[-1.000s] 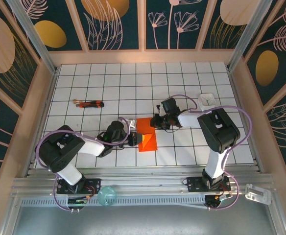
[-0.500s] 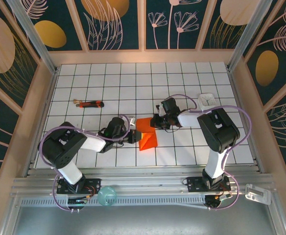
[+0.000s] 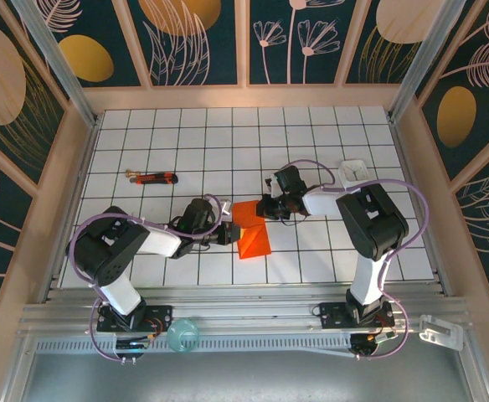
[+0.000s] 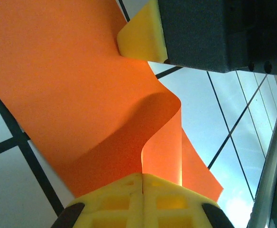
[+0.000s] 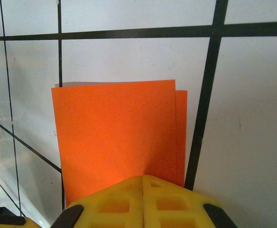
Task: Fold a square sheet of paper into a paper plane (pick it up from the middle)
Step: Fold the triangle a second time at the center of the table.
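Note:
The square sheet of paper (image 3: 251, 232), bright orange-red and folded over itself, lies mid-table between both arms. My left gripper (image 3: 228, 235) comes in from the left, shut on the sheet's left edge (image 4: 162, 156), which curls up into the yellow fingertips (image 4: 143, 183). My right gripper (image 3: 265, 209) sits at the sheet's far right corner. In the right wrist view its yellow fingers (image 5: 124, 204) are shut at the edge of the flat doubled paper (image 5: 115, 133), whose two layers sit slightly offset. A right fingertip (image 4: 143, 35) shows in the left wrist view.
A thin red-and-black tool (image 3: 154, 177) lies at the left rear of the gridded table (image 3: 228, 142). A small white square object (image 3: 353, 171) sits at the right rear. A teal round object (image 3: 182, 335) rests on the front rail.
My left gripper has slid slightly left and away, and the paper's left edge now curls up. The right gripper has stayed put.

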{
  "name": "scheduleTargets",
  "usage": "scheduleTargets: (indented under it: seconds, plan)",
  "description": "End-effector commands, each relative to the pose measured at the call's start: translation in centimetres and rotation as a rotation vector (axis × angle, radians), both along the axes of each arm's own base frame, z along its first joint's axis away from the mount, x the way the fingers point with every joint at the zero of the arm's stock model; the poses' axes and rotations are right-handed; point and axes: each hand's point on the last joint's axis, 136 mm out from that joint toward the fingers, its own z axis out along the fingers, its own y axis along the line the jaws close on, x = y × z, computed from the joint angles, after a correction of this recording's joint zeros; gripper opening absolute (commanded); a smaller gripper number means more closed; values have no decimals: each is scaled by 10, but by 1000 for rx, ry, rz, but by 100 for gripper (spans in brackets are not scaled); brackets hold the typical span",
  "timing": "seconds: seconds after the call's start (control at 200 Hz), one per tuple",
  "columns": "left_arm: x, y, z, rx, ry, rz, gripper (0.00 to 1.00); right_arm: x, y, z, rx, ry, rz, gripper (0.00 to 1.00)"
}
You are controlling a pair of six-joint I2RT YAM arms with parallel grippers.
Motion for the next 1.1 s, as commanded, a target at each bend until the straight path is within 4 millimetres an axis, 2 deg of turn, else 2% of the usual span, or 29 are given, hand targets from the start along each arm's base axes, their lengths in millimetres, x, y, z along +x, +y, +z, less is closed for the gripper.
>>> scheduleTargets:
  seconds: [0.0,0.305,0.32,0.355,1.096]
  plan:
    - [-3,1,-4,4,10,-21,0,-10,-13,-26,-94,56,-8,7]
    - [1,7,-12,59,-2,1,0,-10,-13,-27,-97,56,-8,7]
    - [-1,8,-20,75,16,-1,0,-10,-13,-27,-96,57,-7,7]
    - [-1,9,-23,85,21,3,0,-10,-13,-27,-96,57,-8,7]
    - [9,11,-21,148,-3,7,0,-11,-13,-29,-94,60,-6,7]
